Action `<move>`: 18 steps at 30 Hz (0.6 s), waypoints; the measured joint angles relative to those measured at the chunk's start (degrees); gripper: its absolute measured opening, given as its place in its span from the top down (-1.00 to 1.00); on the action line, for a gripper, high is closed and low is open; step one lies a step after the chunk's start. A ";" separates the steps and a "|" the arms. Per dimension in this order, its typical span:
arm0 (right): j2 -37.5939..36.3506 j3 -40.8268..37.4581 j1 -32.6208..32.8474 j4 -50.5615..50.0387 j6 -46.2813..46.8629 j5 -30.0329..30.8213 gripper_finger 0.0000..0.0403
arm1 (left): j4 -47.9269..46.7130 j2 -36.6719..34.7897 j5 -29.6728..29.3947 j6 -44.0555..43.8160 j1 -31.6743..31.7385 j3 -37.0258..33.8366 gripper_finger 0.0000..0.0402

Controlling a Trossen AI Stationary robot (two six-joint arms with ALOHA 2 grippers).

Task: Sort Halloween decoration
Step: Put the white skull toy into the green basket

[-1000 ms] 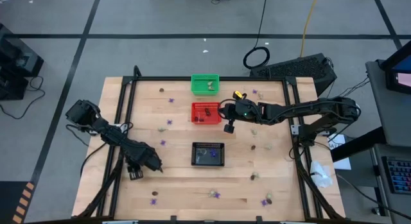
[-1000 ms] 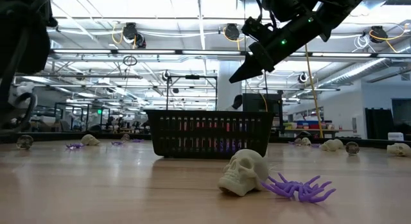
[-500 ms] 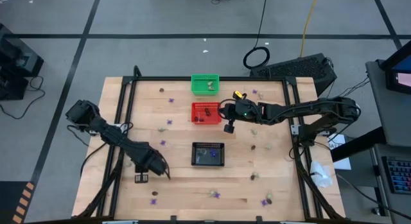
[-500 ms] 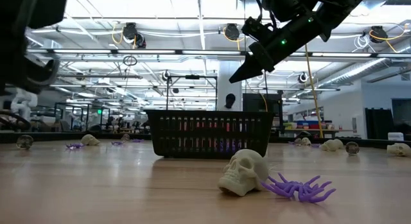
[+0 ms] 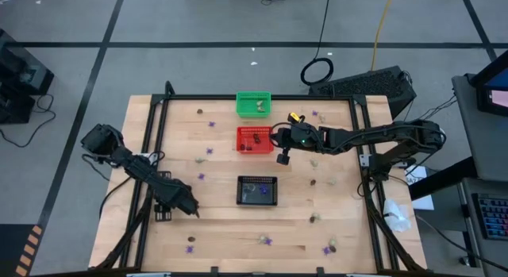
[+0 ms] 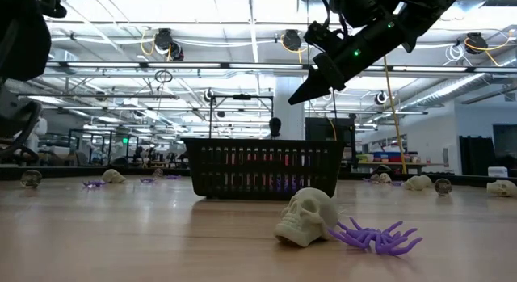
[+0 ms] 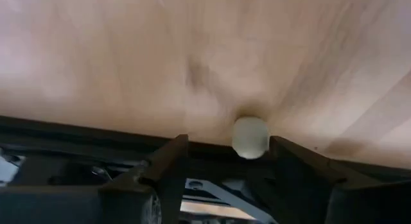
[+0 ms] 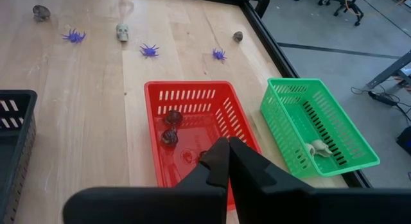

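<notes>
Left gripper (image 7: 221, 166) spread wide, low over table (image 7: 192, 51); cream trinket (image 7: 250, 136) seen between fingers, ungripped. Right gripper (image 8: 226, 161) closed, empty, above red basket (image 8: 192, 95).

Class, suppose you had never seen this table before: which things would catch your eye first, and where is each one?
Three rectangular mesh baskets line the table's middle: the green basket farthest back, the red basket next, the black basket nearest. The shut right gripper hangs beside the red one. Close to the low camera, a pale cream skull touches a purple spider, while the left gripper brackets another cream trinket.
</notes>
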 joint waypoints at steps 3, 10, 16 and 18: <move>0.00 0.00 0.00 0.02 0.00 0.00 1.00 | 0.03 0.00 0.52 -0.02 0.00 -0.05 -0.08; 0.00 0.00 0.00 0.00 0.00 0.00 1.00 | 2.61 1.33 0.58 0.01 0.00 -0.05 -0.08; 0.00 0.00 0.00 -0.08 0.00 -0.02 1.00 | 2.23 2.72 1.61 0.04 0.00 -0.26 -0.08; 0.00 0.00 -0.01 -0.09 0.00 0.00 1.00 | 2.36 2.75 3.08 -0.01 0.00 -1.29 -0.08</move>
